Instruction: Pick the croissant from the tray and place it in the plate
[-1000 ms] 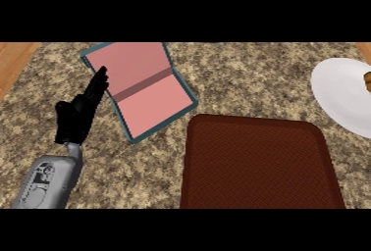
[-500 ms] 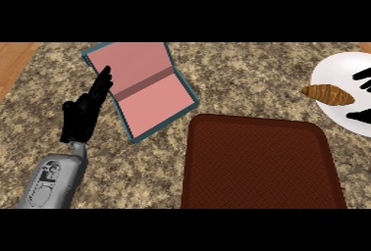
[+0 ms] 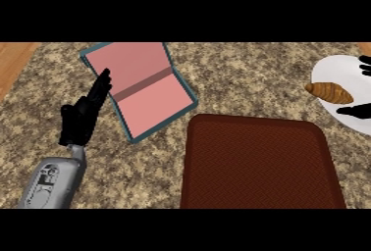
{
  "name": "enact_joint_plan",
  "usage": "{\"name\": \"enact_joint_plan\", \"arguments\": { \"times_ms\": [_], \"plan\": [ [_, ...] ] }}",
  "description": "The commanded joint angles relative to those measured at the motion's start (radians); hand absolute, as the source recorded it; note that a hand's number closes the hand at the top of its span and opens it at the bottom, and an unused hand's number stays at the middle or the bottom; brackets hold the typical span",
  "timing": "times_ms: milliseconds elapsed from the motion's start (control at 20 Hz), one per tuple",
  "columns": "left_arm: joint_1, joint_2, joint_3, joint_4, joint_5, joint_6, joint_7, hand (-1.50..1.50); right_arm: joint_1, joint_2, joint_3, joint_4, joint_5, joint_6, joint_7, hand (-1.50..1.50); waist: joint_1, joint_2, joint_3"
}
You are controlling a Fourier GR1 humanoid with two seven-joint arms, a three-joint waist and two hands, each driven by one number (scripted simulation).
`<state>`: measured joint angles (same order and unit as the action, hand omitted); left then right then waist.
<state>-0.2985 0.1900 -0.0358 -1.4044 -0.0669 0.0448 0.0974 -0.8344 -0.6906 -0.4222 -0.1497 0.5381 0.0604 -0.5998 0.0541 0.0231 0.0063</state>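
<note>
No readable text — none anywhere

Croissant (image 3: 330,92): one second back, only a brown tip showed at the far-right edge. Half a second back it was over the left part of the plate (image 3: 328,72). Now it lies there flat, long axis running left to right, hardly shifted since.

Right hand (image 3: 355,112): no black showed a second back. Dark fingers now show at the right edge, one on the far side of the croissant and one on the near side. They are parted, with white plate between them and the pastry.
</note>
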Motion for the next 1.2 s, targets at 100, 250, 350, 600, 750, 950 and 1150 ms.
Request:
{"name": "enact_joint_plan", "arguments": {
  "times_ms": [100, 250, 350, 600, 750, 950, 1150],
  "plan": [
    [0.019, 0.001, 0.009, -0.027, 0.007, 0.002, 0.017, 0.0, -0.007, -0.104, -0.163, 0.027, -0.161, 0.09, 0.009, -1.5, -0.014, -0.006, -0.001],
    [0.0, 0.018, 0.026, -0.01, 0.017, -0.017, 0.009, 0.0, 0.027, -0.172, -0.2, 0.042, -0.194, 0.103, 0.036, -1.5, -0.014, 0.0, 0.0],
    [-0.046, 0.022, 0.033, 0.004, 0.001, 0.001, 0.032, 0.0, 0.037, -0.222, -0.239, 0.042, -0.232, 0.132, 0.038, -1.5, -0.024, 0.001, 0.001],
    [0.006, 0.002, 0.021, -0.002, -0.007, 0.012, 0.0, 0.0, 0.14, -0.289, -0.283, 0.053, -0.275, 0.203, 0.002, -1.5, -0.016, 0.004, 0.003],
    [-0.01, -0.007, 0.015, -0.018, -0.015, 0.026, 0.024, 0.0, 0.21, -0.332, -0.284, 0.051, -0.277, 0.289, -0.042, -1.5, -0.024, 0.0, 0.005],
    [0.014, 0.018, 0.023, -0.017, 0.007, -0.02, -0.003, 0.0, 0.237, -0.361, -0.29, 0.052, -0.281, 0.313, -0.026, -1.5, -0.01, 0.006, 0.005],
    [-0.004, 0.002, 0.022, -0.011, 0.01, -0.01, 0.022, 0.0, 0.276, -0.358, -0.296, 0.04, -0.288, 0.329, -0.072, -1.5, -0.015, 0.005, 0.006]
  ]
}}
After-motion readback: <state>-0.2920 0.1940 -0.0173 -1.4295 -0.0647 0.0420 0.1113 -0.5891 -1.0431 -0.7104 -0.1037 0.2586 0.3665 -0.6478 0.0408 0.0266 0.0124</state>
